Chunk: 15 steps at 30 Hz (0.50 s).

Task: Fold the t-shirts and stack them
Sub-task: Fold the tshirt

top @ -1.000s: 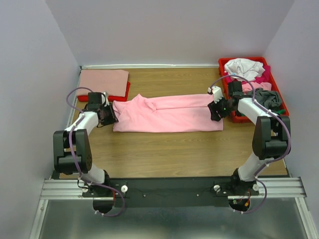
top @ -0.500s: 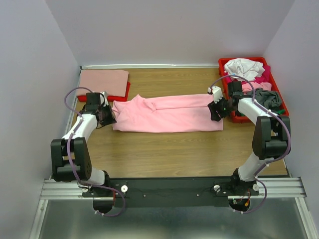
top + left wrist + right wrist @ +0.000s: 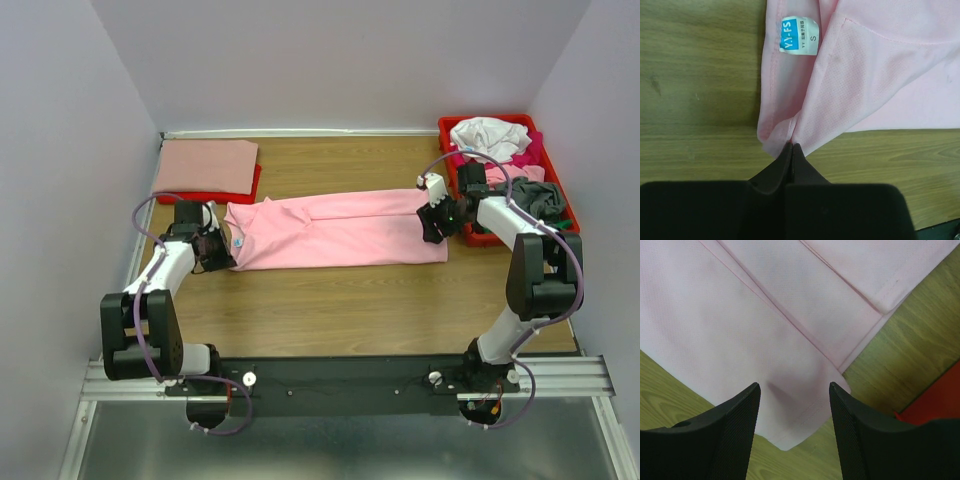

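Partly hidden by the left tool (image 3: 791, 146) clamped on it, edge of pink t-shirt (image 3: 880, 75); right tool (image 3: 794, 390) apart.

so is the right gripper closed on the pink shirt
No, the right gripper is open, its fingers spread apart with the pink shirt's corner lying between them.

The wooden counter (image 3: 330, 300) is carrying a light pink t-shirt (image 3: 340, 232), lying as a long band across its middle from 9 to 3 o'clock. A red plastic tray (image 3: 490, 119) is sitting at 2 o'clock, and another red plastic tray is resting at 10 o'clock under a salmon t-shirt (image 3: 205, 163).
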Available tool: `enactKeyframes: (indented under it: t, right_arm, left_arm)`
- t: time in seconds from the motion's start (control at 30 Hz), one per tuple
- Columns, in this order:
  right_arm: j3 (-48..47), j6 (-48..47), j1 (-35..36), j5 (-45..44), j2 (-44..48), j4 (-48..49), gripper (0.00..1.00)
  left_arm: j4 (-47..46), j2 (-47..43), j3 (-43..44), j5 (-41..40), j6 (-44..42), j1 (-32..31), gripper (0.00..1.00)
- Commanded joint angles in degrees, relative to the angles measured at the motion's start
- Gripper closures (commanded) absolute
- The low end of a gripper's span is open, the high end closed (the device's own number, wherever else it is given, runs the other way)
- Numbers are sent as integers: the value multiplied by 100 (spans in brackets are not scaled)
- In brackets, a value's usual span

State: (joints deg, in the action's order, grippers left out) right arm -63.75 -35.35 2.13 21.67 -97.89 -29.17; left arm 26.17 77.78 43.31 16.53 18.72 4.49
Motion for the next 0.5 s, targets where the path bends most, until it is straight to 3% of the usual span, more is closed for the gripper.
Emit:
enactKeyframes:
  t: [0.0,0.27,0.47]
  right_arm:
    - [29,72,-11,13,33,60,36]
    - [38,64,-20,30,86,52,36]
    - [38,46,-20,57,86,52,36]
  left_arm:
    - [265,-210,-33,131,44,-10,100]
    - [380,-245,195,-501,114,17,100]
    - [573,-482,257,-502,132,34,100]
